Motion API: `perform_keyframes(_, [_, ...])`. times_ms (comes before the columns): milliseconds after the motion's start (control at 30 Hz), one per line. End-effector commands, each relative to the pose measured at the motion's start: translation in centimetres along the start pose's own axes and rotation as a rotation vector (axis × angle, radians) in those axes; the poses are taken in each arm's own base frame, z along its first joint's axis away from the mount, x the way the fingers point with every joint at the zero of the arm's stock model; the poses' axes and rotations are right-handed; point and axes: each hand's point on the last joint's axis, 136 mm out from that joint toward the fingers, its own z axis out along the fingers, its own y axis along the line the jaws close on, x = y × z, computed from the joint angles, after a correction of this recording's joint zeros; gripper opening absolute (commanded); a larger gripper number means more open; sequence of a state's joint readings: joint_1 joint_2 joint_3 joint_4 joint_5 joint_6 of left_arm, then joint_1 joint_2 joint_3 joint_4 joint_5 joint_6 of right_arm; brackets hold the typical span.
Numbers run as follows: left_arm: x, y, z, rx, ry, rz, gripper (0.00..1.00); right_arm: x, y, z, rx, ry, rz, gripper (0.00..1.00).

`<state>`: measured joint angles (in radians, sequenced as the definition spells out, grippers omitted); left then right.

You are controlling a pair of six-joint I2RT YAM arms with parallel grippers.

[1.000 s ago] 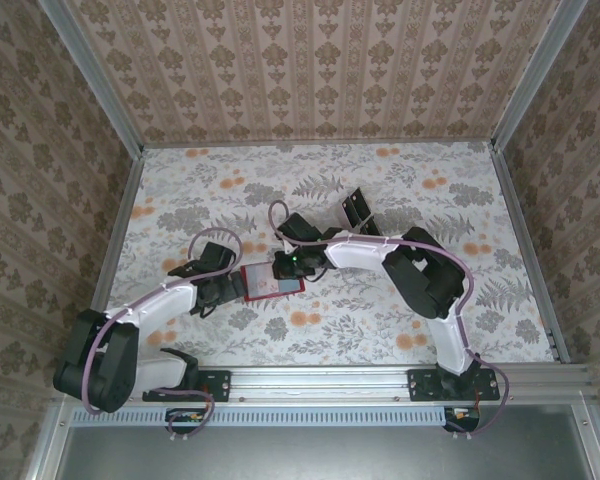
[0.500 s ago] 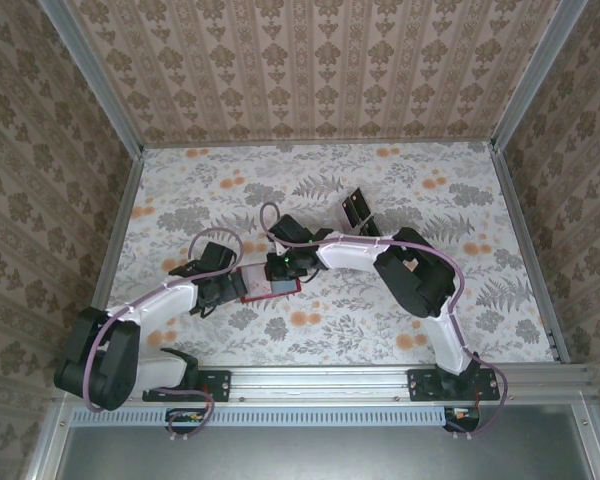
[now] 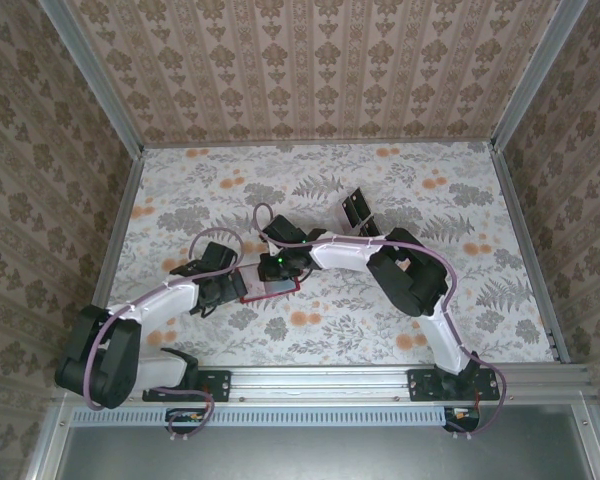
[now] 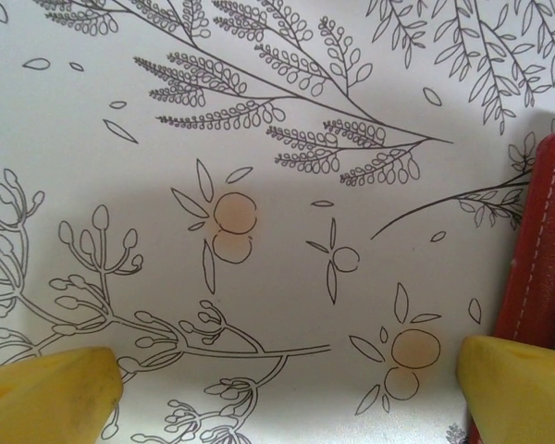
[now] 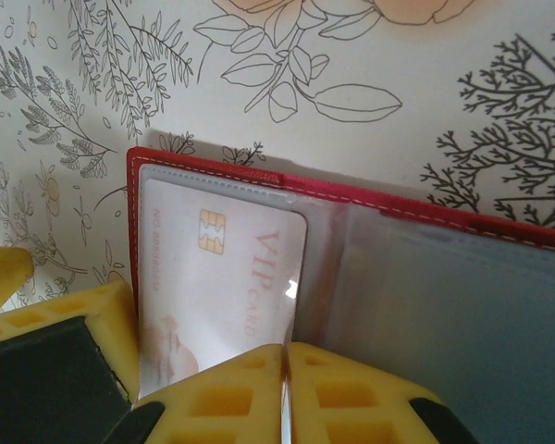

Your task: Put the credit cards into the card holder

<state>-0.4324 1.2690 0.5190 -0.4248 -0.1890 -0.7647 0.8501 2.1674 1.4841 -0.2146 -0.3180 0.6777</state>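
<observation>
The red card holder (image 5: 213, 162) lies open on the flowered table, seen small in the top view as the card holder (image 3: 276, 289). A pinkish-white credit card (image 5: 224, 268) marked VIP sits in its left pocket under clear plastic; the right pocket (image 5: 453, 310) looks grey. My right gripper (image 5: 284, 370) is shut, its yellow fingertips over the holder's middle fold at the card's near edge; the right gripper (image 3: 280, 268) hangs over the holder from above. My left gripper (image 4: 287, 388) is open, and its right fingertip (image 4: 523, 384) touches the holder's red edge (image 4: 544, 250).
A clear plastic tray (image 3: 356, 208) with dark rectangles stands tilted behind the right arm. Metal rails border the flowered table (image 3: 460, 200), with patterned walls on three sides. Both forearms crowd the middle near the holder.
My right gripper has slid left over the card holder, and the right arm's elbow followed. The holder has shifted slightly left toward the left gripper, which has stayed put.
</observation>
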Motion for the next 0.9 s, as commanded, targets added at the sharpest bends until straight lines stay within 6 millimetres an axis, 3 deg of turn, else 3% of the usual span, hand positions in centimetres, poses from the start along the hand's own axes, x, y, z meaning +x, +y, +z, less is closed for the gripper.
perform_keyframes(0, [1.4, -0.2, 1.2, 0.016, 0.056, -0.011, 1.0, 0.9, 1.2, 0.4, -0.029, 0.042, -0.006, 0.13])
perform_keyframes(267, [0.5, -0.9, -0.1, 0.046, 0.027, -0.005, 1.0, 0.4, -0.8, -3.3, -0.018, -0.06, 0.022, 0.39])
perform_keyframes(567, [-0.9, -2.3, -1.7, 0.098, 0.003, 0.042, 1.0, 3.1, -5.9, -3.5, 0.048, -0.047, 0.106, 0.4])
perform_keyframes(700, [-1.1, -3.0, -1.8, 0.129, 0.0, 0.065, 1.0, 3.3, -5.5, -4.2, 0.014, -0.067, 0.113, 0.4])
perform_keyframes(867, [-1.2, -3.8, -1.6, 0.144, 0.011, 0.101, 1.0, 2.3, -3.5, -5.5, -0.053, -0.099, 0.086, 0.52])
